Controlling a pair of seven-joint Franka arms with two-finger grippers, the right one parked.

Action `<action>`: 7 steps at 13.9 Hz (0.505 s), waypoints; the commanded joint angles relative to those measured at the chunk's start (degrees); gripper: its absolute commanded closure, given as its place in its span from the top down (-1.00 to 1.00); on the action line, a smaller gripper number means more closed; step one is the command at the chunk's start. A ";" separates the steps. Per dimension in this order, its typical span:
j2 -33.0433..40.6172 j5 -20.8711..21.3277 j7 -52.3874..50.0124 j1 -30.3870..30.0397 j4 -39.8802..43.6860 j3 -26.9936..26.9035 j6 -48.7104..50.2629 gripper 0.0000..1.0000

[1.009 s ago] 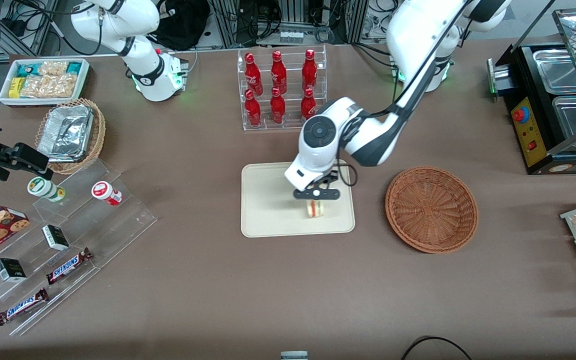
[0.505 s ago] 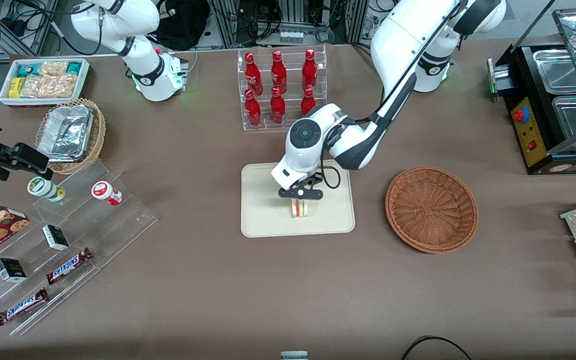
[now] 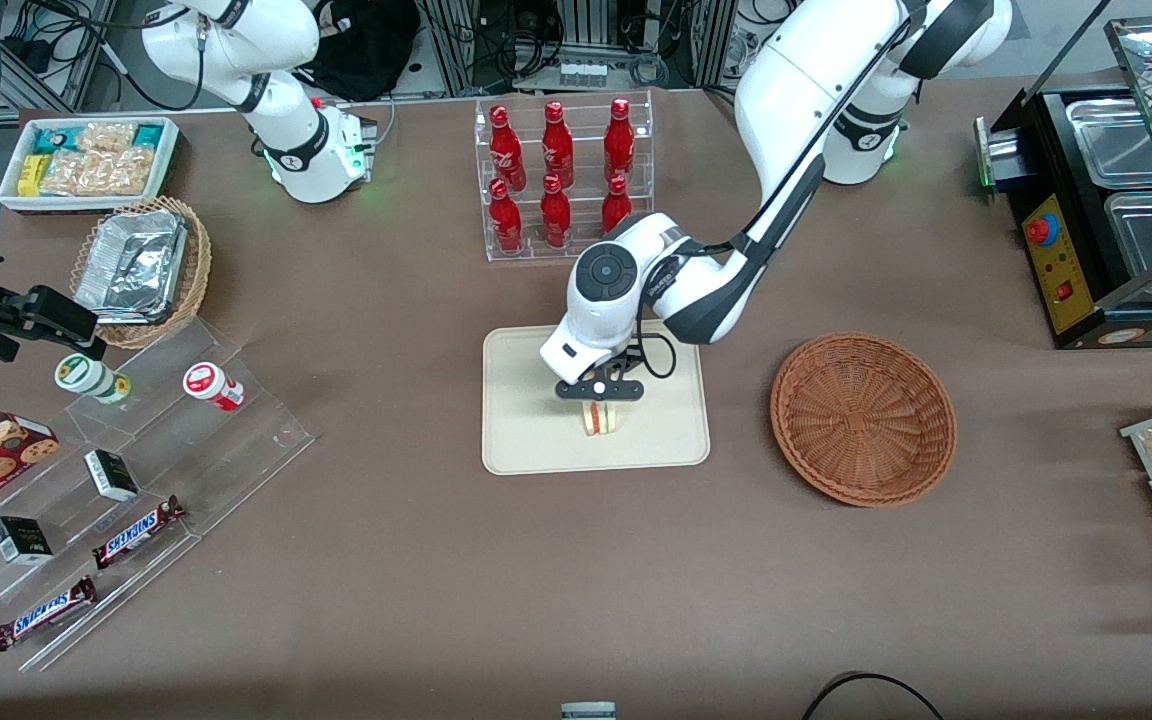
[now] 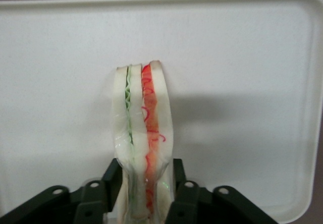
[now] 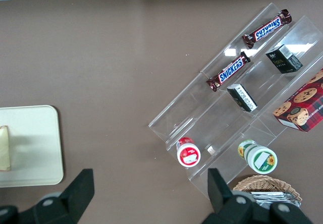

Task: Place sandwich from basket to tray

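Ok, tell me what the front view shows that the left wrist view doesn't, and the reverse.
Only the front view shows the empty basket, lying toward the working arm's end of the table, plus the red bottles farther from the camera than the tray. Only the left wrist view clearly shows the sandwich's green filling layer. Both show the tool at the sandwich over the tray.

Pincer opening at sandwich (image 3: pixel 599 420) over tray (image 3: pixel 526 440)
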State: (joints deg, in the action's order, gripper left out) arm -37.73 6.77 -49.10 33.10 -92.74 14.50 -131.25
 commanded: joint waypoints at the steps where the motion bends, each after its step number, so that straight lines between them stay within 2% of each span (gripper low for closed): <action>1: 5.89 0.26 -1.61 -0.40 -0.86 -0.88 2.13 1.00; 5: 17.48 -0.09 -1.79 -6.37 -1.48 -0.79 14.41 1.00; 7: 22.94 -1.84 -2.05 -9.27 -1.22 -0.79 21.18 1.00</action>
State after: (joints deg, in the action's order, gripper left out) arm -21.13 6.42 -49.94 26.18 -91.80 13.49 -114.92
